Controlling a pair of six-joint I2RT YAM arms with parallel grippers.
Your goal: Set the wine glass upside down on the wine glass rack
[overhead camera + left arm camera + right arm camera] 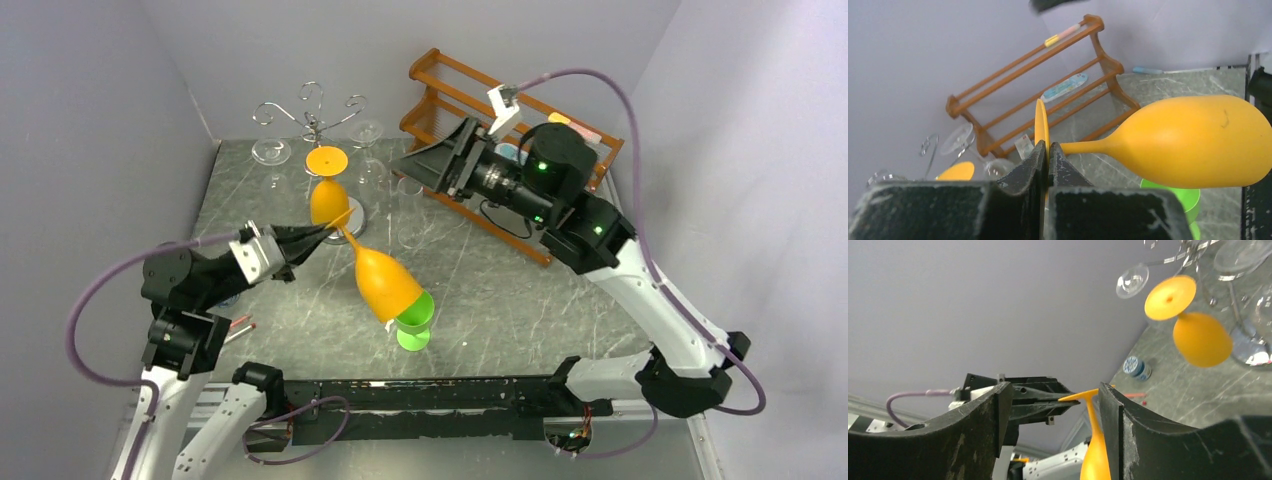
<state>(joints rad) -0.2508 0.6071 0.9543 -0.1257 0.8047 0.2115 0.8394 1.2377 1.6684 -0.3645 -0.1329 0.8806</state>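
Orange wine glass (388, 285) hangs tilted over the middle of the table (520, 290), bowl pointing to 5 o'clock, close to a green glass (413, 325). The left gripper (330, 233) is clamped on its thin foot disc. The wine glass rack (312, 112) stands at 11 o'clock from it, with a second orange glass (328, 190) upside down at its pole. The right gripper (425, 165), at 1 o'clock, has its jaws spread and is empty.

I work in a lab test cell: bare grey panels (90, 120) box in my marbled tabletop (500, 285), with a black mounting rail (430, 400) along the frame's bottom.
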